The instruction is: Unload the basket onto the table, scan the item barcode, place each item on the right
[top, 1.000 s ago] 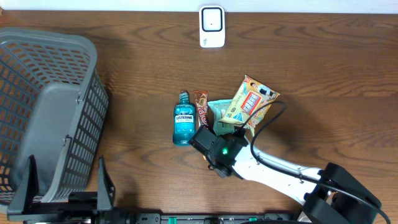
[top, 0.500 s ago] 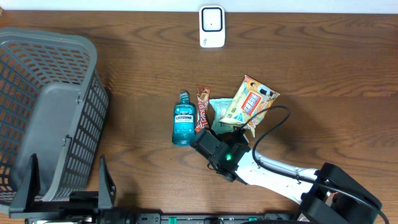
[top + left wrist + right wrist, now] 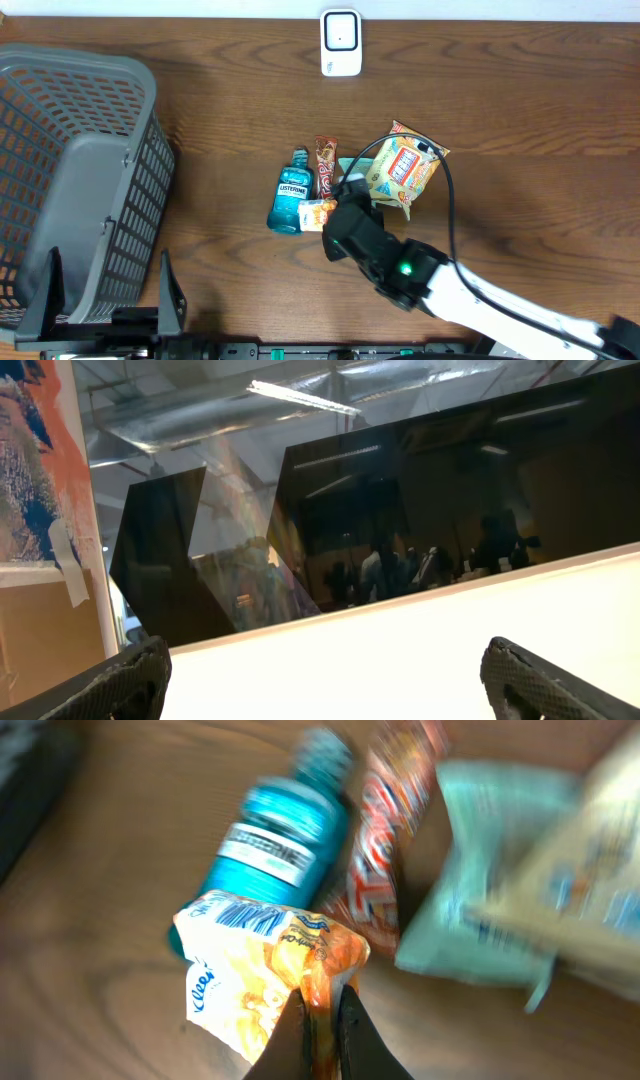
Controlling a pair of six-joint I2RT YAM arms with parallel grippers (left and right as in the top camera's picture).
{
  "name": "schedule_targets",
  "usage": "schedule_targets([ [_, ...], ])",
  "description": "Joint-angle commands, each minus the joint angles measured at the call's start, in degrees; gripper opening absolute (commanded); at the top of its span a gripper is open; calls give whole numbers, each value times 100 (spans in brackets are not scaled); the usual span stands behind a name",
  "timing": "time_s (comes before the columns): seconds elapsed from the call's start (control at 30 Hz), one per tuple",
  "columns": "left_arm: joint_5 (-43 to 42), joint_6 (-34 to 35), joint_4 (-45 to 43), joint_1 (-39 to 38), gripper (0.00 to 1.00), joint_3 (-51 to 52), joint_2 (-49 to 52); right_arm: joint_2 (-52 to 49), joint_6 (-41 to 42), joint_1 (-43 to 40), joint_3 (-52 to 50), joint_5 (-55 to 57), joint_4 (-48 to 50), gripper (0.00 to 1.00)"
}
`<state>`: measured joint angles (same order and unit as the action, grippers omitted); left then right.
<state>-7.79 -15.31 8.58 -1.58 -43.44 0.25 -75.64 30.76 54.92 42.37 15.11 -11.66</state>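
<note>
The left gripper stands wide apart and empty, aimed away from the table at a wall and dark panels; only its two fingertips show at the lower corners of the left wrist view. It takes no part at this stage.

At the far left of the table sits the grey basket, well apart from the goods. Near the centre lies the blue mouthwash bottle, tilted, with the red-brown snack bar just beside it on the right.

The right gripper is pinched tight on one edge of the small orange-and-white packet, which hangs over the lower end of the bottle. In the overhead view this packet shows just left of the gripper body.

Further right lie the pale green pouch and the yellow snack bag. The white scanner stands at the far edge of the table, well apart from the packet.

Risks, as judged:
- The grip takes only a thin crimped seam; the packet may slip out in transit.
- The limp packet may fold and hide its barcode from the scanner. The barcode's position cannot be told here.
- The right wrist view is blurred, suggesting motion; the packet or the gripper may knock the bottle or bar.
</note>
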Motion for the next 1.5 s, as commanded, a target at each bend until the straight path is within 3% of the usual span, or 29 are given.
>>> schedule_targets([
  [0.0, -15, -94, -31, 28, 98, 48, -9, 463, -2297, -44, 57, -267, 42, 1],
  [0.2, -15, -94, -2, 28, 98, 48, -9, 1215, -2575, -44, 57, -492, 623, 1],
  [0.4, -13, -94, 13, 28, 98, 48, -9, 1543, -4666, -127, 57, -2516, 1047, 1],
  [0.5, -13, -94, 24, 28, 98, 48, -9, 1497, -4614, -326, 52, -2763, 986, 1],
  [0.63, -15, -94, 74, 28, 98, 48, -9, 1235, -3941, -660, 52, -2688, 348, 4],
  [0.7, -15, -94, 96, 28, 98, 48, -9, 994, -3495, -737, 52, -2691, 26, 15],
  [0.83, -15, -94, 98, 28, 98, 48, -9, 603, -3491, -734, 52, -2704, -319, 51],
  [0.9, -15, -94, 98, 28, 98, 48, -9, 474, -3416, -737, 52, -2712, -407, 92],
  [0.93, -15, -94, 98, 28, 98, 48, -9, 448, -3289, -737, 52, -2712, -435, 94],
  [1.07, -15, -94, 98, 28, 98, 48, -9, 470, -2579, -737, 57, -2699, -387, 85],
  [1.13, -15, -94, 98, 28, 98, 48, -9, 468, -1759, -741, 57, -2699, -350, 76],
  [1.2, -15, -94, 96, 28, 98, 48, -9, 448, -492, -776, 57, -2673, -442, 74],
  [1.23, -15, -94, 98, 28, 98, 48, -9, 424, 562, -791, 55, -2577, -636, 72],
  [1.3, -15, -94, 96, 28, 98, 48, -9, 348, 2041, -791, 52, -2433, -1058, 57],
  [1.33, -15, -94, 96, 28, 98, 48, -9, 299, 2649, -789, 50, -2400, -1259, 58],
  [1.37, -15, -94, 94, 28, 98, 48, -9, 229, 3174, -782, 37, -2398, -1419, 80],
  [1.4, -15, -94, 94, 28, 98, 48, -9, 166, 3460, -776, 20, -2402, -1480, 95],
  [1.47, -15, -94, 92, 28, 98, 48, -9, -15, 3718, -748, -17, -2406, -1572, 97],
])
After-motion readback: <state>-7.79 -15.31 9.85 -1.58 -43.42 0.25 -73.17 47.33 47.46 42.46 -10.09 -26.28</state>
